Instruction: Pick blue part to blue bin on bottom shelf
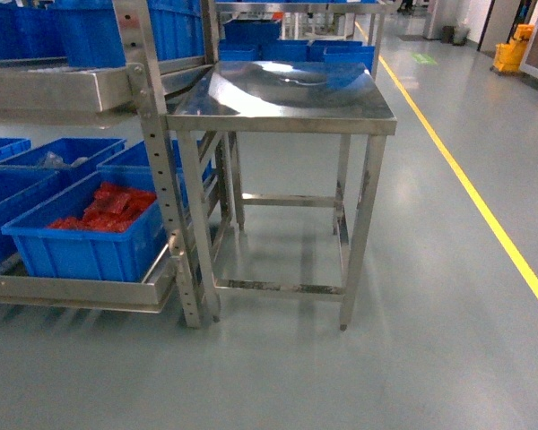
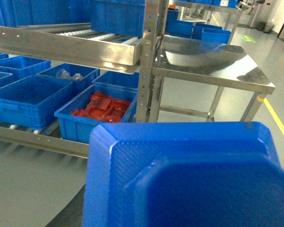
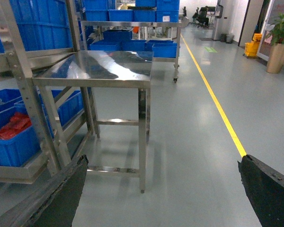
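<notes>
While the left wrist view shows the blue part, the shelving rack (image 1: 152, 143) fills nine o'clock of the head view. Steel table (image 1: 282, 94) stands at twelve, touching the rack post. Blue bin (image 1: 81, 237) on the bottom shelf holds red packets (image 1: 108, 208). Right gripper (image 3: 163, 189): black fingers (image 3: 61, 194) spread wide, empty. Left gripper: a blue tray (image 2: 189, 175) blocks its camera; the jaws hold it.
</notes>
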{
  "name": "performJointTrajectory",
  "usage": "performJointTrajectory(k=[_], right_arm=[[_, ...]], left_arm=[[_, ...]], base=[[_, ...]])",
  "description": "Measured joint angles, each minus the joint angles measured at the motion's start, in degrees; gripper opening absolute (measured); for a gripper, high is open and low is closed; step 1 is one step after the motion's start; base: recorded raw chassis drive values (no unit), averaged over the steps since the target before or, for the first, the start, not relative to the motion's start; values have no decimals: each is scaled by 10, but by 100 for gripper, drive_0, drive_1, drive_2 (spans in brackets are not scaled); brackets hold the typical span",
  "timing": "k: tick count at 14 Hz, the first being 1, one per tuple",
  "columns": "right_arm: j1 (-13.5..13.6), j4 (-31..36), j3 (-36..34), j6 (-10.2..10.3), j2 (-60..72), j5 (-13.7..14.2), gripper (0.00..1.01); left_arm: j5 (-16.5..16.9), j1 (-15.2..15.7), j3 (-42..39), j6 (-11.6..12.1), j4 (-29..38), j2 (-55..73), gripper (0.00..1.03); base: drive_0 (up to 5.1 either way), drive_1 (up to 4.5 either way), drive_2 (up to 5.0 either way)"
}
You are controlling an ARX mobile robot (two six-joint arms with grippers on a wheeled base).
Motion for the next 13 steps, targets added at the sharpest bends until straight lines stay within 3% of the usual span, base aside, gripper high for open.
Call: performJointTrajectory(k=[13], right_arm=[[0, 0, 0, 0, 0, 0, 98]], left_arm=[[0, 0, 0, 0, 2, -1, 43]], base=[[-3, 397, -403]])
